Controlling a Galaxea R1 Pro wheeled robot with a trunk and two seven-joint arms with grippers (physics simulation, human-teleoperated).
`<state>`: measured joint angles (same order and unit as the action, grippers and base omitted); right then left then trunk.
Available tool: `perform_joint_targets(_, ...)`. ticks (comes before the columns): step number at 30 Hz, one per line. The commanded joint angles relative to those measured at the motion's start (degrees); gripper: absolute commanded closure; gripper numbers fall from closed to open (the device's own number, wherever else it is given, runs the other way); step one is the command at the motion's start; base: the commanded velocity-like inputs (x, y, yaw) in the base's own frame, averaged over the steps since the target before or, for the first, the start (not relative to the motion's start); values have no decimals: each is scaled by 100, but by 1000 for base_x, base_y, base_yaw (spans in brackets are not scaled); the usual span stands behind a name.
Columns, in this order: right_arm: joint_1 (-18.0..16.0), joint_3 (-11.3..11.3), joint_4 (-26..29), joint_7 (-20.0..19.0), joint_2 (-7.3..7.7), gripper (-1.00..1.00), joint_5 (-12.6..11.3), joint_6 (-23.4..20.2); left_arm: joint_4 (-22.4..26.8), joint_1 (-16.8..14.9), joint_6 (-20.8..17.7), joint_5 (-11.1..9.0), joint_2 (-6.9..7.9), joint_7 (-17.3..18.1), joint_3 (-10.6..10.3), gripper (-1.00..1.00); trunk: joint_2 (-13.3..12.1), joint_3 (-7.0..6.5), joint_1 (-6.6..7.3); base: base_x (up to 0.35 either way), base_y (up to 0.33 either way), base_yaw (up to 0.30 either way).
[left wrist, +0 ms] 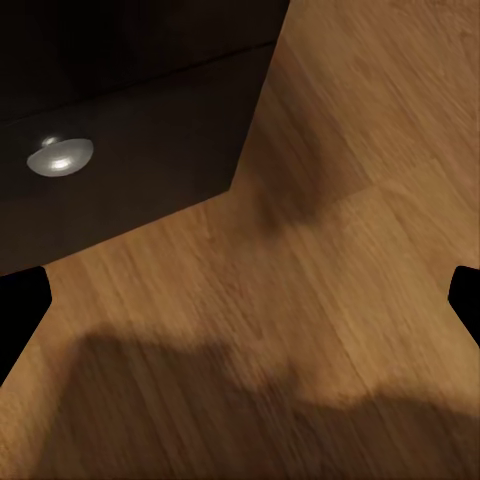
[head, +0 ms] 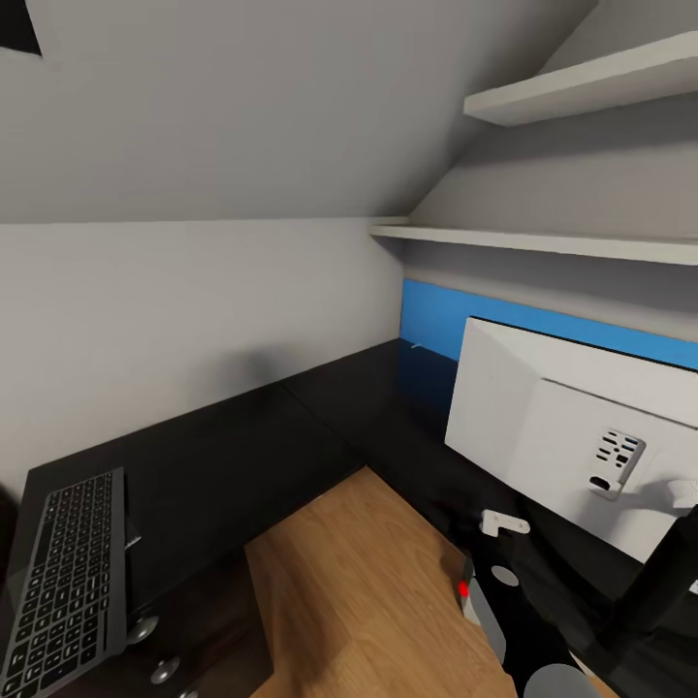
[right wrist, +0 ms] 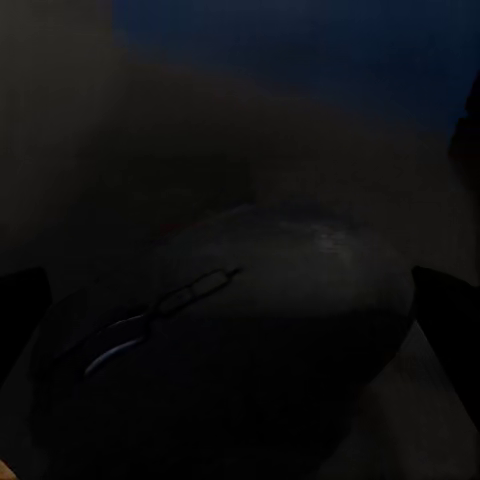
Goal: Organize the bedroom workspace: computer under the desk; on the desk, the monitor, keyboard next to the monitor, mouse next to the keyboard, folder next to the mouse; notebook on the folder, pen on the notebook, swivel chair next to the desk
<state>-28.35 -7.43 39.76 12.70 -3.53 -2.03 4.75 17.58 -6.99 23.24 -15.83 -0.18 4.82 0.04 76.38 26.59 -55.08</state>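
The black-topped desk bends in an L around the corner. A dark keyboard lies on its left wing, above the drawers. On the right wing the monitor stands with its white back toward me. The dark mouse shows close up in the right wrist view. My right gripper is shut on it, a finger touching each end. My right arm reaches in low beside the monitor. My left gripper hangs open over the wood floor, next to a drawer knob.
A blue back panel runs behind the monitor. Two white shelves jut out above it, under the sloped wall. Wood floor fills the desk's inner corner. Round drawer knobs sit below the keyboard.
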Motion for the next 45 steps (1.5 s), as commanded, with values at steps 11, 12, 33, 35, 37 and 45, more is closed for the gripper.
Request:
perform_joint_targets(11, -4, 12, 3, -53, -9, 100, -31, 94, -5, -4, 14, -61, 0, 45, 5, -100, 2, 5, 1, 0, 0, 0)
perform_joint_targets(12, -4, 16, 3, -61, -11, 100, -32, 107, -6, -4, 14, -61, 0, 45, 5, -100, 2, 5, 1, 0, 0, 0)
perform_joint_targets(33, -4, 38, 15, -147, -260, 100, -26, 184, -8, -4, 14, -58, 0, 50, 5, -100, 2, 39, 1, 0, 0, 160)
perform_joint_targets(35, -4, 39, 15, -148, -264, 100, -25, 184, -8, -4, 14, -55, 0, 50, 5, -100, 2, 44, 1, 0, 0, 260)
perform_joint_targets(37, -4, 39, 15, -148, -268, 100, -25, 184, -9, -4, 14, -54, 0, 52, 4, -100, 2, 50, 1, 0, 0, 261)
perform_joint_targets(45, -4, 40, 15, -151, -271, 100, -21, 185, -6, -4, 14, -52, 0, 54, -1, -100, 2, 71, 1, 0, 0, 261)
